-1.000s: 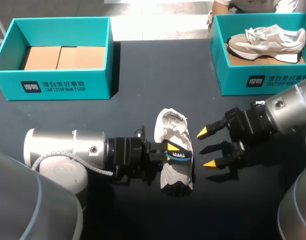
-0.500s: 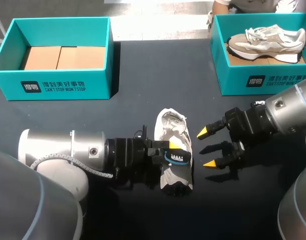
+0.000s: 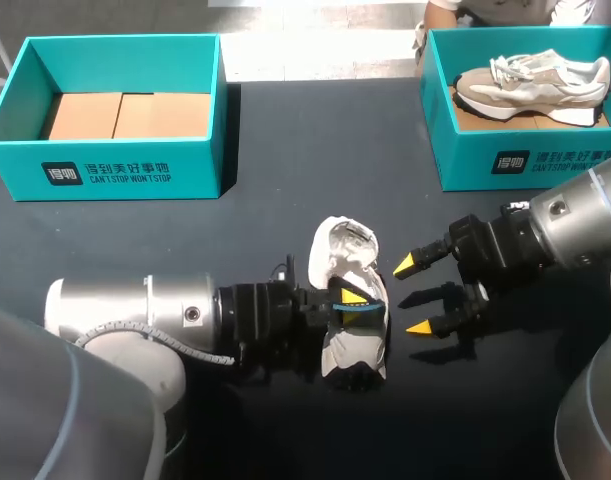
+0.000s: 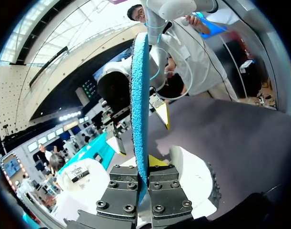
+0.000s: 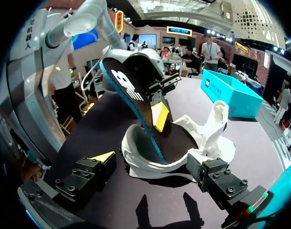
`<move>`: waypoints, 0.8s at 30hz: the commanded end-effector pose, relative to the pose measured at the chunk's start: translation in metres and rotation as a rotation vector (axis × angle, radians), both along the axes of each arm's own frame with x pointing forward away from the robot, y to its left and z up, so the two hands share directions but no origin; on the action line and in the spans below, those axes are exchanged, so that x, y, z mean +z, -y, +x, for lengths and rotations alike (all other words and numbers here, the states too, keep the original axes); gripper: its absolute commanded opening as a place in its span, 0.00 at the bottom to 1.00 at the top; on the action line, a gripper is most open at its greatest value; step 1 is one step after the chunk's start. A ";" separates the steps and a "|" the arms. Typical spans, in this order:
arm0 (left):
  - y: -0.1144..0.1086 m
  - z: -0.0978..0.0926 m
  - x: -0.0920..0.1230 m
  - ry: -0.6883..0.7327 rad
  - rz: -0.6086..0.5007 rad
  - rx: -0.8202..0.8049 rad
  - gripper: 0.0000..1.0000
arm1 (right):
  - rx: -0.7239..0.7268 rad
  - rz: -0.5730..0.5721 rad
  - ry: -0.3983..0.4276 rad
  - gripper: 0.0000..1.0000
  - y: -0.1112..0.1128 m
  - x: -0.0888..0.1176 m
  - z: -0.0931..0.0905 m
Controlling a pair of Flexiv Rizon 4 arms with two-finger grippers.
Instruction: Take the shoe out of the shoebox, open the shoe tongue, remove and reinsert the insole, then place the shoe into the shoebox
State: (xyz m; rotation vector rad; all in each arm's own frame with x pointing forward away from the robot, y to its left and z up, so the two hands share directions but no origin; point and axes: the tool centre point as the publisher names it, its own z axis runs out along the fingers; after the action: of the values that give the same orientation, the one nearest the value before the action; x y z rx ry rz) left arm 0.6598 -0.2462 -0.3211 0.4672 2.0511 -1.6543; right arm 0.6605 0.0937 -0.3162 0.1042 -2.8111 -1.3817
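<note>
Lying on the table [image 3: 285, 230], the white sneaker [image 3: 347, 250] has barely shifted, its insole [image 3: 363, 308] now turned edge-on, pinched by the left gripper [image 3: 349, 298]; the right gripper [image 3: 412, 296] is held spread.

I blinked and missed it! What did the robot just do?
The left gripper, shut on the blue insole, slid a little toward the right gripper and rolled the insole from flat onto its edge. The white shoe barely shifted. The open right gripper and both shoeboxes stayed put.
</note>
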 end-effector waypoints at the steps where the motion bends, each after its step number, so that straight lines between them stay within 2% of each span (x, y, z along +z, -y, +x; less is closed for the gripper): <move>1: 0.002 0.006 -0.016 -0.020 -0.004 0.007 0.00 | -0.002 -0.005 0.000 1.00 -0.002 0.000 0.000; 13: 0.000 0.018 -0.024 -0.031 0.024 -0.012 0.00 | -0.002 -0.005 0.000 1.00 -0.002 0.000 0.000; 15: -0.001 0.015 -0.019 -0.025 0.033 -0.003 0.25 | -0.002 -0.005 0.000 1.00 -0.002 0.000 0.000; 16: -0.002 0.012 -0.017 -0.019 0.036 0.005 0.31 | -0.002 -0.005 0.000 1.00 -0.002 0.000 0.000; 17: -0.002 0.010 -0.014 -0.017 0.038 0.008 0.34 | -0.002 -0.005 0.000 1.00 -0.002 0.000 0.000; 20: -0.004 0.003 -0.007 -0.012 0.050 0.020 0.33 | -0.002 -0.005 0.000 1.00 -0.002 0.000 0.000; 24: -0.007 -0.006 0.000 -0.007 0.070 0.039 0.24 | -0.002 -0.005 0.000 1.00 -0.002 0.000 0.000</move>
State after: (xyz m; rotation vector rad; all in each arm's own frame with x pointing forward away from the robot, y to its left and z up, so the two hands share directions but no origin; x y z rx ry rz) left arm 0.6668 -0.2442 -0.3272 0.4604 2.1032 -1.5977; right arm 0.6605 0.0936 -0.3163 0.1042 -2.8112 -1.3815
